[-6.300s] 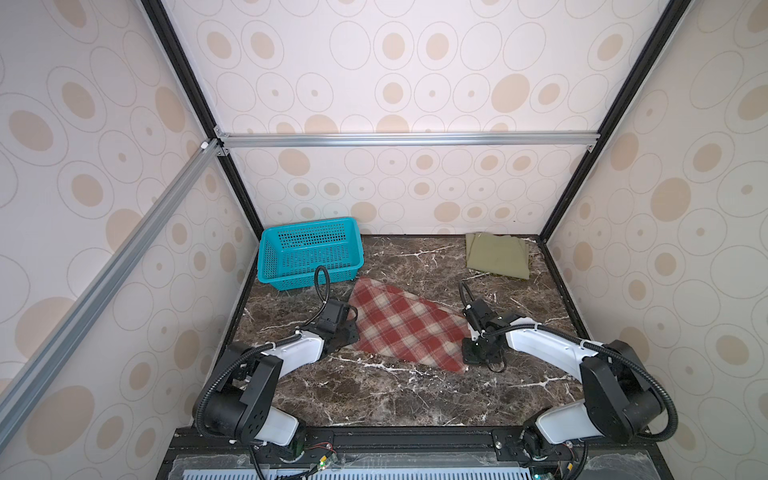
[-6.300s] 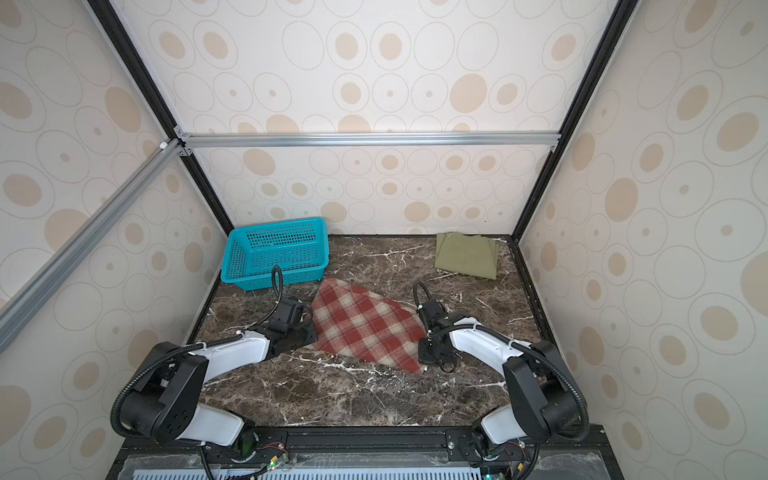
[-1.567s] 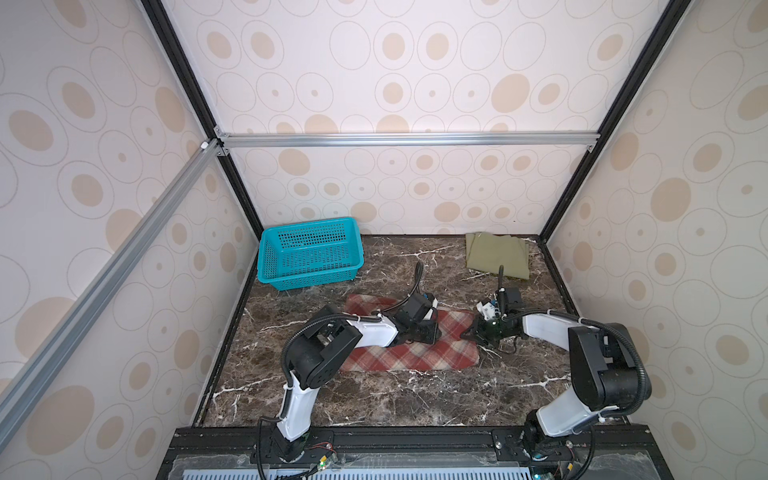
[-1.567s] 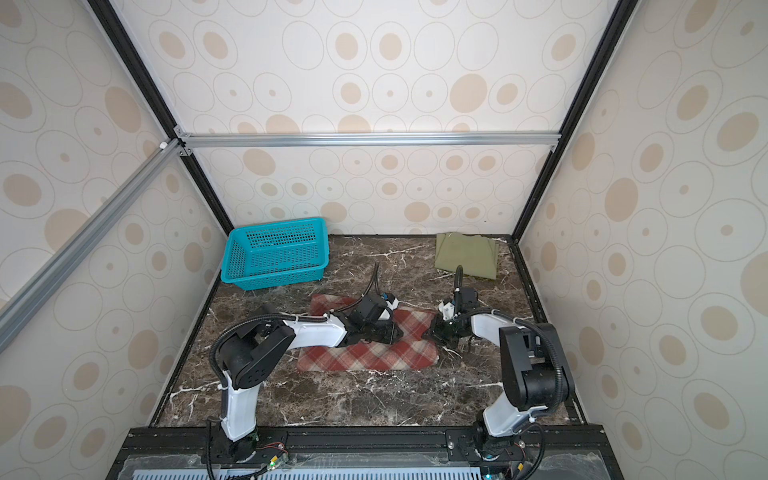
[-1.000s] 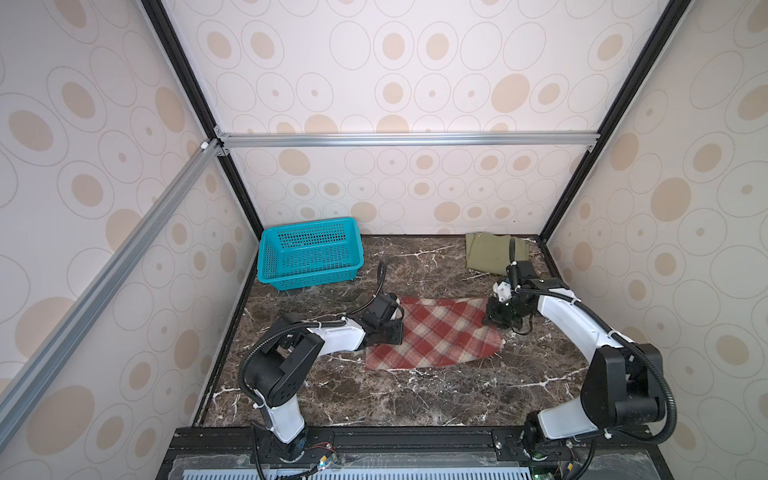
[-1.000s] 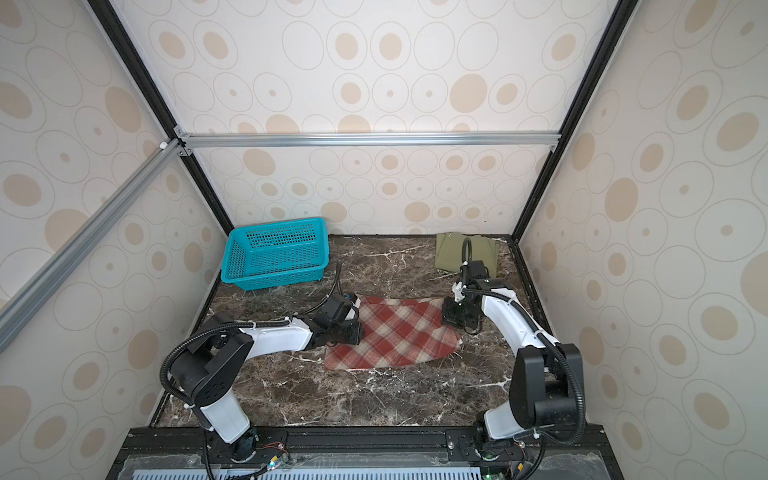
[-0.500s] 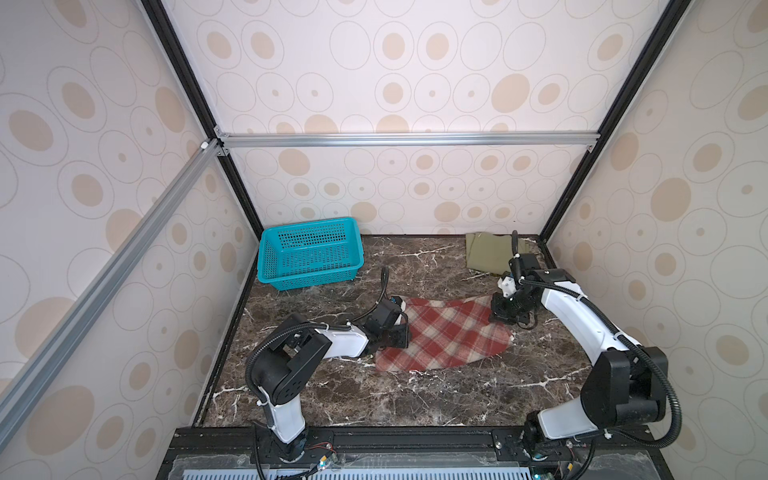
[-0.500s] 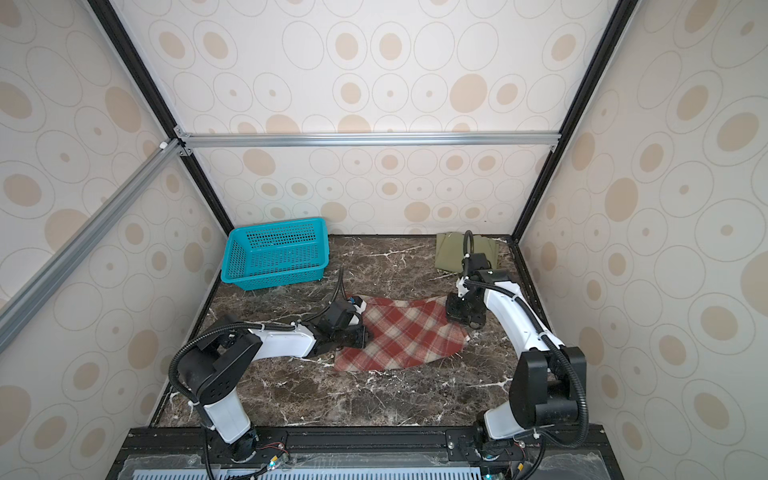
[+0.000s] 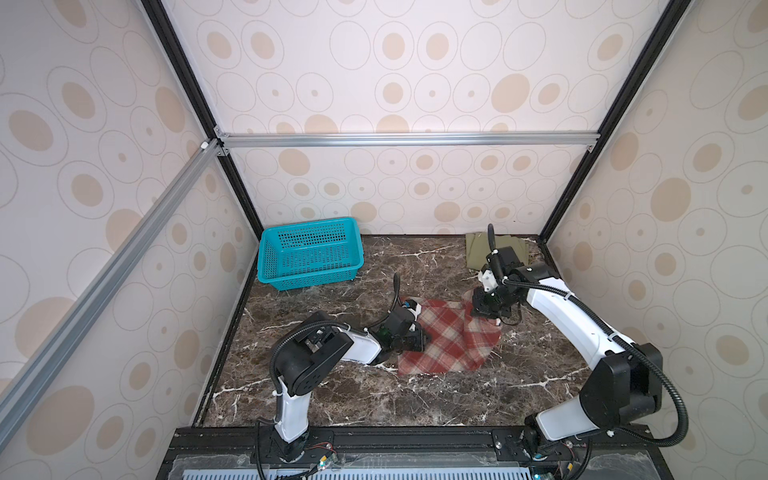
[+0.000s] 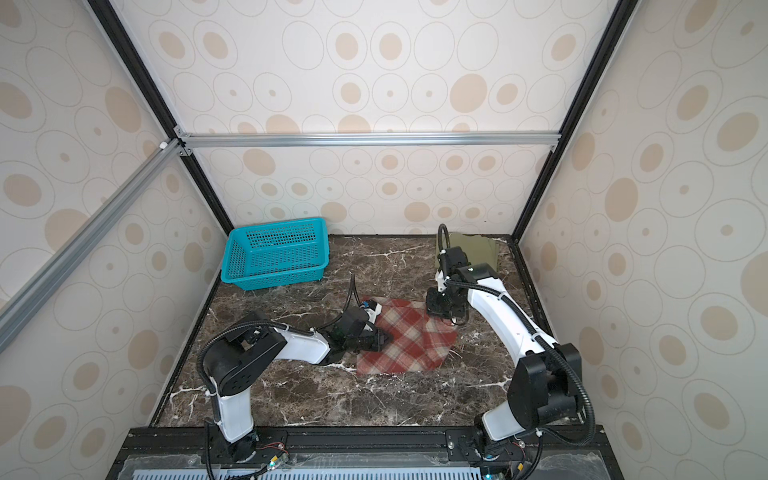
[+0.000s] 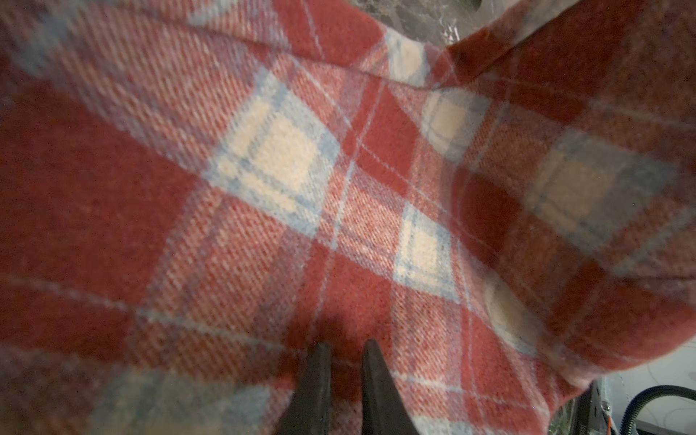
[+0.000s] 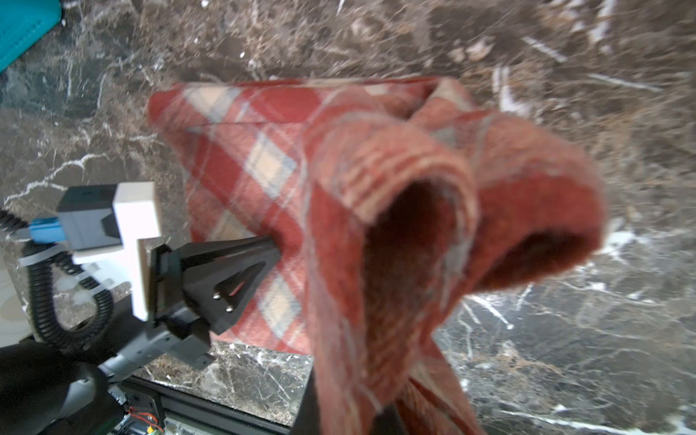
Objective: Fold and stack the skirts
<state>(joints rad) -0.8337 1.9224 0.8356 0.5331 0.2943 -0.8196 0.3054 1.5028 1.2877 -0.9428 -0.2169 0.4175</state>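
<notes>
We see the right gripper (image 9: pixel 484 312) pinched tight on a raised corner of the red-and-cream plaid woolly skirt (image 9: pixel 449 343), and the left gripper (image 10: pixel 384 338) narrowly open at its opposite edge (plaid fills the left wrist view). This skirt lies part-folded mid-way across the brown marble tabletop (image 9: pixel 374 399); the plain olive-green smooth skirt (image 10: pixel 484 247) rests at the back right corner.

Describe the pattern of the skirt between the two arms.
The skirt is red-and-cream plaid; best in the left wrist view.
</notes>
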